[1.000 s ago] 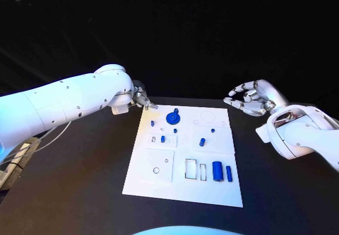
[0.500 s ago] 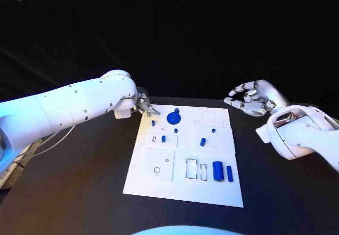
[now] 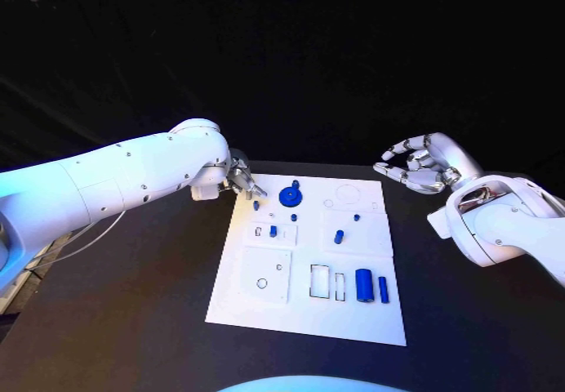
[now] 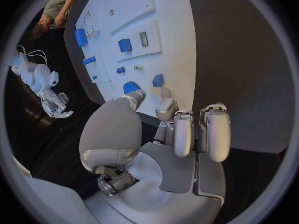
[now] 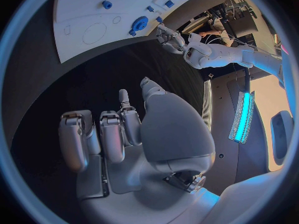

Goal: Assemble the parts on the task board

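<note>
The white task board (image 3: 269,298) lies mid-table. On it are a blue gear (image 3: 288,196), several small blue pieces such as one (image 3: 255,206) by the far left edge, and a blue cylinder (image 3: 364,285) with a slim piece (image 3: 383,289) beside it. My left hand (image 3: 242,180) hovers at the board's far left corner, fingers apart and holding nothing. In the left wrist view its fingertips (image 4: 165,93) point toward a small blue piece (image 4: 158,80) and the gear (image 4: 129,87). My right hand (image 3: 418,167) hangs off the board's far right corner, fingers curved apart, nothing in it.
The black table (image 3: 130,310) surrounds the board on all sides. My left forearm (image 3: 117,184) reaches in low over the table's left side. The right wrist view shows the board's far end (image 5: 93,15) and my left hand (image 5: 169,39) beyond it.
My left hand has moved a little right, up to the board's far left corner, and its arm has swung in with it. The right hand has stayed put.
</note>
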Robot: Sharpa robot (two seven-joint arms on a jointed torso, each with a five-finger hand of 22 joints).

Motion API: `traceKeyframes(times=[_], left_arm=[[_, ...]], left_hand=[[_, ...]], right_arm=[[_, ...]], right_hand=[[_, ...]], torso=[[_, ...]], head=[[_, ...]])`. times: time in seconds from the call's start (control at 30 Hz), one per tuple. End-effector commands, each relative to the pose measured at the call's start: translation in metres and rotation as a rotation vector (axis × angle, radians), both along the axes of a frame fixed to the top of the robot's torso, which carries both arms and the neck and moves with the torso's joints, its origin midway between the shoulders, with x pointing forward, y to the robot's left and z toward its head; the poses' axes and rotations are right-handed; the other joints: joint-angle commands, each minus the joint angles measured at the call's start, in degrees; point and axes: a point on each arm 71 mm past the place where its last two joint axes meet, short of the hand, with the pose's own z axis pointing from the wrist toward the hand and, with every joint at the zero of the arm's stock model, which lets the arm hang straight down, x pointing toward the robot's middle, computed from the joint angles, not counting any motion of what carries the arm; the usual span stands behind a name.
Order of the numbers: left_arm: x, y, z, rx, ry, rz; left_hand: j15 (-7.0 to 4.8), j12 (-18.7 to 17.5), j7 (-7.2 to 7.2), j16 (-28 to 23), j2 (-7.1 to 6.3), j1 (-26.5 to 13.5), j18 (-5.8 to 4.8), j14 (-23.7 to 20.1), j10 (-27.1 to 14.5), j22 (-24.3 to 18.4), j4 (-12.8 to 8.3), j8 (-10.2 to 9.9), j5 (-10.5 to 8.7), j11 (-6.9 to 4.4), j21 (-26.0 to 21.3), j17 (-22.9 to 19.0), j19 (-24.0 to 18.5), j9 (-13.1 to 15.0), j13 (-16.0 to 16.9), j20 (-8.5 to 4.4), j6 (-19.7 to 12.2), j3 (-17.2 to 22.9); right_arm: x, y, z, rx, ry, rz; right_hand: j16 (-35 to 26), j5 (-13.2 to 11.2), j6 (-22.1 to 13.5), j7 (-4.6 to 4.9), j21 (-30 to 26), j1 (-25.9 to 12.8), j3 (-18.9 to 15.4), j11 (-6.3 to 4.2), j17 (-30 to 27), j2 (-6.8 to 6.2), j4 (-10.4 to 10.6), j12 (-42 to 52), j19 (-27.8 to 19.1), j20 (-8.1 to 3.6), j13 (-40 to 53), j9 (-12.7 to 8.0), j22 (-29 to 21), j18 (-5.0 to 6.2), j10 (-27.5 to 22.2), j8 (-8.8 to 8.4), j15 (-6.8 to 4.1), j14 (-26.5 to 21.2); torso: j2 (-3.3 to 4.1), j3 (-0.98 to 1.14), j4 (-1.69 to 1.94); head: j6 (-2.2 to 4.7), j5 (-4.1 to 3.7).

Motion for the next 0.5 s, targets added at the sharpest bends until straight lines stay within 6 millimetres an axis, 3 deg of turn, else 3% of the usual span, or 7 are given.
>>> traceKeyframes(times=[0.03, 0.5], left_arm=[[-0.0017, -0.0022, -0.0044, -0.003, 0.028, -0.021], [-0.0019, -0.0007, -0.0103, -0.004, 0.038, -0.014]], left_hand=[[0.38, -0.3, 0.31, 0.2, 0.48, 0.5, -1.03, 6.1, -0.4, 5.8, -0.3, -0.2, 0.05, -0.11, -0.1, 15.1, 1.5, -0.2, -0.1, 0.36, 0.0, -0.2], [0.42, -0.2, 0.37, 0.2, 1.09, 1.5, -1.04, 6.1, -0.4, 5.8, -0.3, -0.4, 0.13, -0.06, -0.1, 15.1, 1.5, -0.5, 0.0, 0.42, 0.1, 0.0]], right_arm=[[-0.0006, 0.0016, 0.0001, -0.009, -0.007, 0.011], [-0.0006, 0.0017, 0.0, -0.009, -0.007, 0.011]], right_hand=[[-0.4, -0.2, -0.3, -0.01, -0.2, -0.6, -0.3, -0.17, 11.6, 0.09, 0.0, -0.3, 4.1, -0.58, 5.0, 0.1, 13.0, 0.44, 0.0, 0.4, -0.42, 5.2], [-0.4, -0.2, -0.3, -0.02, -0.2, -0.6, -0.2, -0.18, 11.6, 0.14, -0.1, -0.2, 4.1, -0.59, 5.1, 0.1, 13.1, 0.43, 0.1, 0.43, -0.42, 5.2]], torso=[[0.04, 0.0, -0.03], [0.01, 0.05, 0.01]], head=[[-0.08, -0.04], [-0.32, 0.04]])
